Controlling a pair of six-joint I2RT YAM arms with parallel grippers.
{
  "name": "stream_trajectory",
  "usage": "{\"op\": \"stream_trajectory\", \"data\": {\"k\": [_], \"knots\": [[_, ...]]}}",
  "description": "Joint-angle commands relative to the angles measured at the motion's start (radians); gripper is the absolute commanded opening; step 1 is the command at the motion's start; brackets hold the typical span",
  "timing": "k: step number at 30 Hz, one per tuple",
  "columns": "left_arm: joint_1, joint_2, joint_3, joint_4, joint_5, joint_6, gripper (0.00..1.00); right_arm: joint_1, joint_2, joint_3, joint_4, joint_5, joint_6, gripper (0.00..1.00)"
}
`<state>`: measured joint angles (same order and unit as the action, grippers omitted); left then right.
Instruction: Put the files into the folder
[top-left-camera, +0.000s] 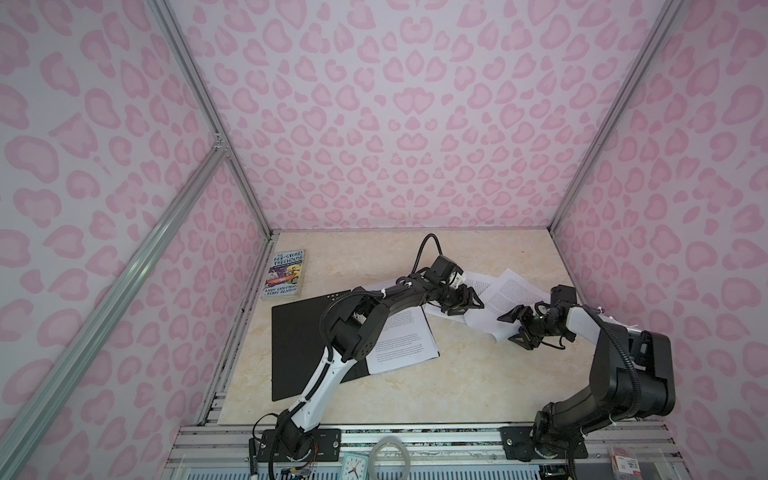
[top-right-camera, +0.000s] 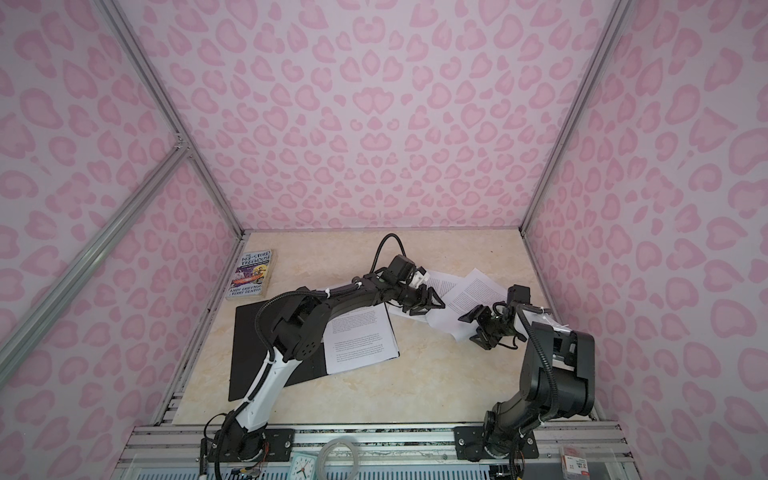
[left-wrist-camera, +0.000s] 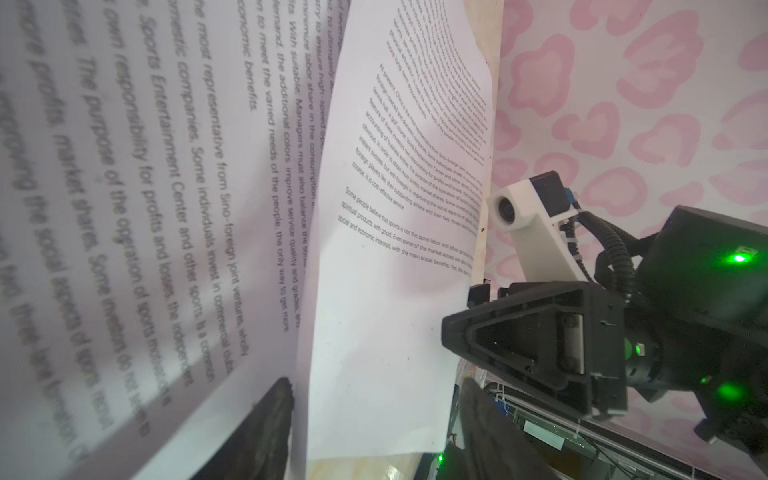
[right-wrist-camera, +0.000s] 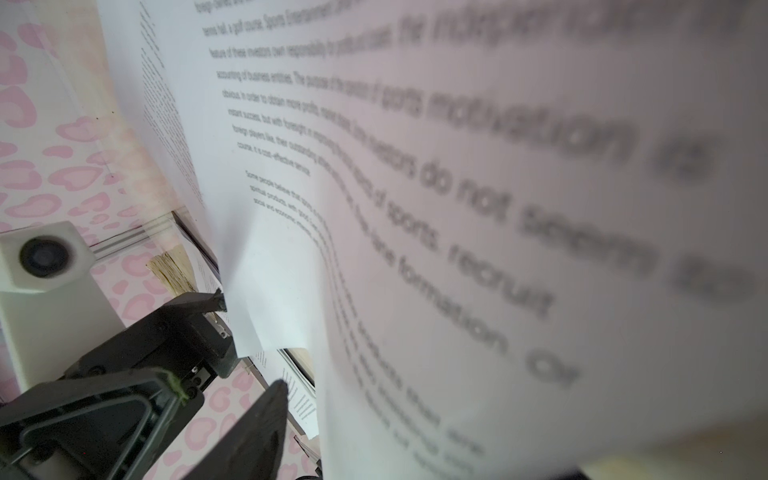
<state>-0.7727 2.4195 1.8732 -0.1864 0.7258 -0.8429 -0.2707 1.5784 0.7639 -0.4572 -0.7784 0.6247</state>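
A cream, marble-patterned tabletop (top-left-camera: 415, 386) sits inside a booth of pink-spotted walls (top-left-camera: 395, 124) joined by aluminium rails (top-left-camera: 198, 83). A paperback book (top-left-camera: 284, 274) lies at the far left, just beyond the far corner of the folder (top-left-camera: 299, 353). The folder is open flat on the left side, black inside facing up.

Some of the files (top-left-camera: 403, 345) rest on the folder's right part. Two more loose sheets (top-left-camera: 513, 291) overlap on the table towards the far right.

The left gripper (top-left-camera: 467, 305) reaches across to the left edge of these loose sheets. In the left wrist view its fingers (left-wrist-camera: 270, 428) stand apart with one sheet's edge raised between them, not pinched.

The right gripper (top-left-camera: 506, 328) is at the near edge of the right-hand sheet, where a corner curls up between its widely spread fingers. In the right wrist view one finger (right-wrist-camera: 257, 432) shows and the sheet hides the other. I cannot tell whether either finger touches the paper.
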Motion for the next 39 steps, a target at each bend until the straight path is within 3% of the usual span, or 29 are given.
{"op": "stream_trajectory", "data": {"k": [1, 13, 24, 27, 39], "knots": [[0.001, 0.005, 0.021, -0.058, -0.022, 0.036, 0.57, 0.001, 0.004, 0.006, -0.005, -0.007, -0.008, 0.73], [-0.001, 0.033, 0.032, -0.081, -0.030, 0.023, 0.32, 0.001, -0.003, 0.007, 0.000, -0.012, -0.006, 0.73], [0.000, 0.064, 0.052, 0.001, -0.045, -0.103, 0.35, 0.001, -0.014, -0.006, 0.002, -0.017, -0.009, 0.73], [0.000, 0.070, 0.050, 0.033, -0.039, -0.132, 0.42, 0.000, -0.017, -0.006, 0.000, -0.018, -0.010, 0.73], [0.000, 0.064, -0.054, 0.304, -0.042, -0.327, 0.51, 0.006, -0.007, -0.005, 0.005, -0.039, -0.009, 0.73]]}}
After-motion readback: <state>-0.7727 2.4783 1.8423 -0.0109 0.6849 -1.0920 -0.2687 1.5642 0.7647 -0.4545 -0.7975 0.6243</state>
